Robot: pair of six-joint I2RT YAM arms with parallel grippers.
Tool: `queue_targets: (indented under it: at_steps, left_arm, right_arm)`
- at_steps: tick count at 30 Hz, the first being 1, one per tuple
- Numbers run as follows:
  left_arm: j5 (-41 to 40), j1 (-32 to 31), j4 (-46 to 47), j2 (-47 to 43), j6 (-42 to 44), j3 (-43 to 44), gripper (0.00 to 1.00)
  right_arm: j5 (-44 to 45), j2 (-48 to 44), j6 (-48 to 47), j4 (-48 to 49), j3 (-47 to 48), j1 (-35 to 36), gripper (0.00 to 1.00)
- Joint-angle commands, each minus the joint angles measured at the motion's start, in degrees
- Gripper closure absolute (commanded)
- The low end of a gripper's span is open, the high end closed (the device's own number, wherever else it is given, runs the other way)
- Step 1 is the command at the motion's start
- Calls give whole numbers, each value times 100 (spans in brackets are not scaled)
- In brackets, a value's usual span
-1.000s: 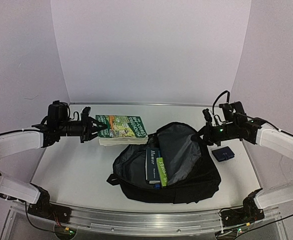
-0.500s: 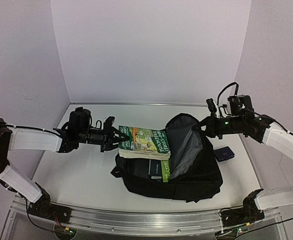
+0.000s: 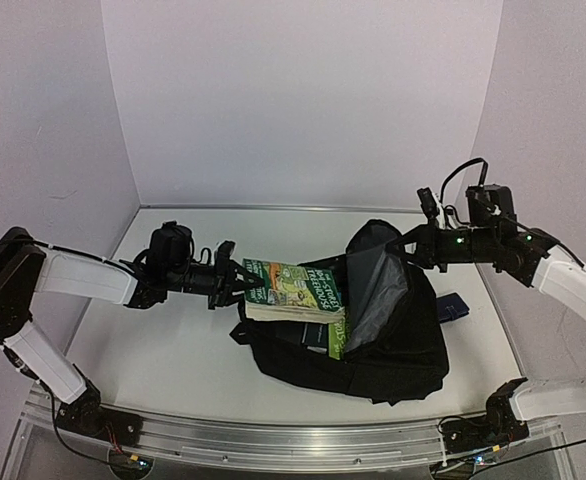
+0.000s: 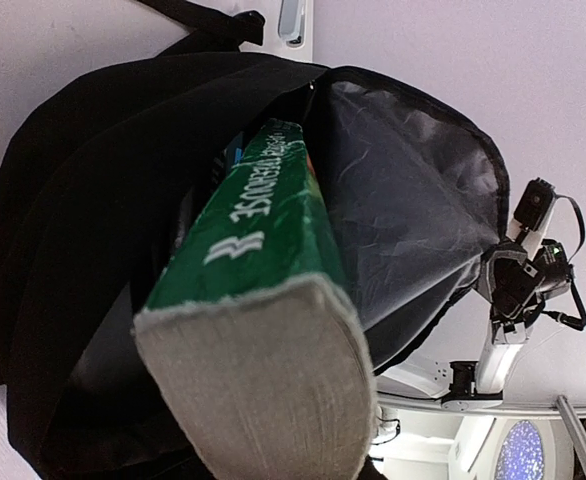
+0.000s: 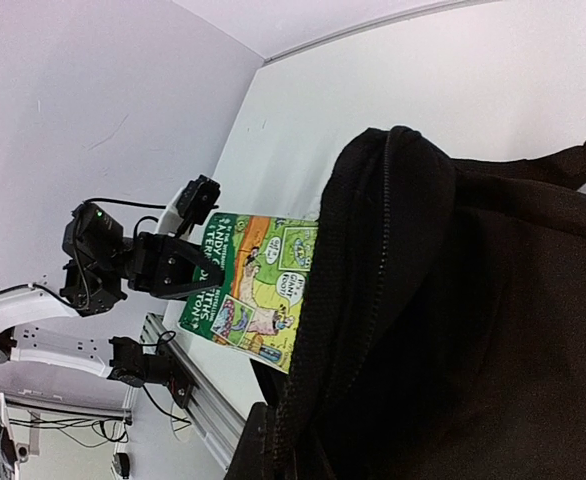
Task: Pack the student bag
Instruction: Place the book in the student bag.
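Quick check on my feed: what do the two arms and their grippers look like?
The left arm and right arm have white link shells with black joints. The left gripper and right gripper are black and two-fingered. A thin black cable loops above the right wrist, where a green light glows.

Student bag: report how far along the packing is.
Done: the student bag lies open, its flap held up by the right hand, with two books already standing inside. In hand: the left hand grips a green paperback, its far end at the bag's mouth, not fully in. Left: slide it in, release, perhaps add the dark blue pouch lying beside the bag, then zip up.
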Motion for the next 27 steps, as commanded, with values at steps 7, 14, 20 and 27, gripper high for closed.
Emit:
queue_targets:
  at_steps: [7,14,20,27]
  left_arm:
    - [287,-108,315,533,365,840,100]
    - [656,-338,581,1372,382,1643,100]
    - [730,-731,723,2386,428,2774,100]
    - [587,-1182,152,3341,674,3759,99]
  right_arm:
    - [-501,22,110,846,304,-15,100]
    - [-590,216,136,1031,294,17,100]
    - [-584,355,170,1188,286,93,100]
    - [-550,432,178,1269,273,152,100]
